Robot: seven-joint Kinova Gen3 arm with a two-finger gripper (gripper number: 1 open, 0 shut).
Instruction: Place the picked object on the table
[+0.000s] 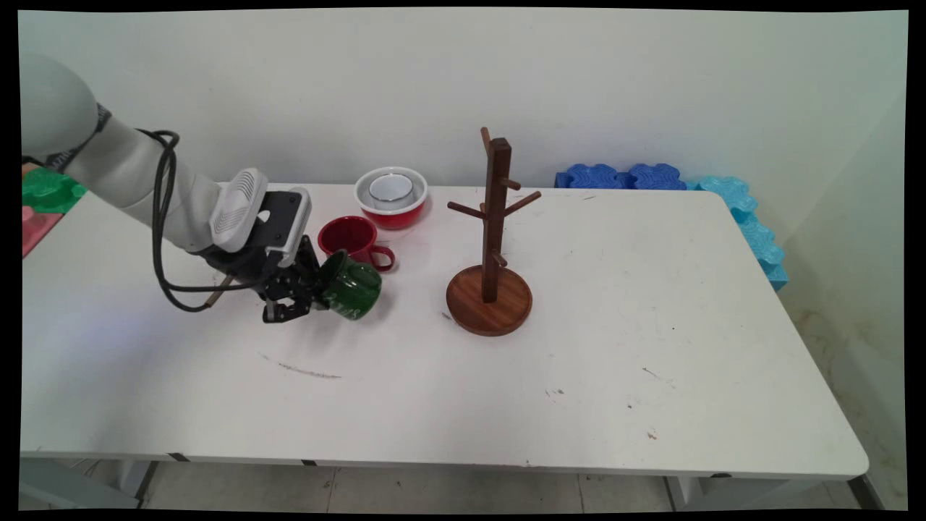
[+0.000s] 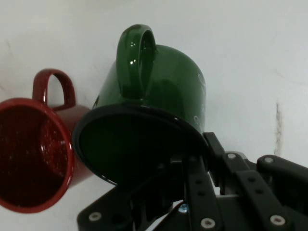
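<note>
We see the gripper (image 1: 318,293) clamped on a green mug (image 1: 352,286), one finger inside the mouth and the other outside against the wall, pinching the rim. The mug is tipped onto its side, mouth turned toward the hand, base pointing away toward the table's right. In the main view we cannot tell whether its lower side touches the table (image 1: 579,347) or hangs just above it.

In the hand view the green mug (image 2: 154,106) fills the middle of the picture, its dark rim nearest the camera and its handle (image 2: 136,60) at twelve o'clock. The gripper (image 2: 192,163) closes on the rim at about five o'clock of the mouth.

A red mug (image 1: 351,237) stands upright just beside the green one, at about twelve o'clock from it in the main view, its handle pointing right. In the hand view the red mug (image 2: 33,154) lies at nine o'clock of the green mug, and the two seem to touch or nearly so.

Farther back, at one o'clock from the red mug, sits a red bowl (image 1: 391,197) with a white inside, and a smaller white cup (image 1: 391,189) within it. A wooden mug tree (image 1: 492,246) stands at three o'clock from the gripper, well apart, its pegs bare. Blue foam blocks (image 1: 622,176) lie behind the table's far right corner, and green and red pieces (image 1: 43,195) at its far left
</note>
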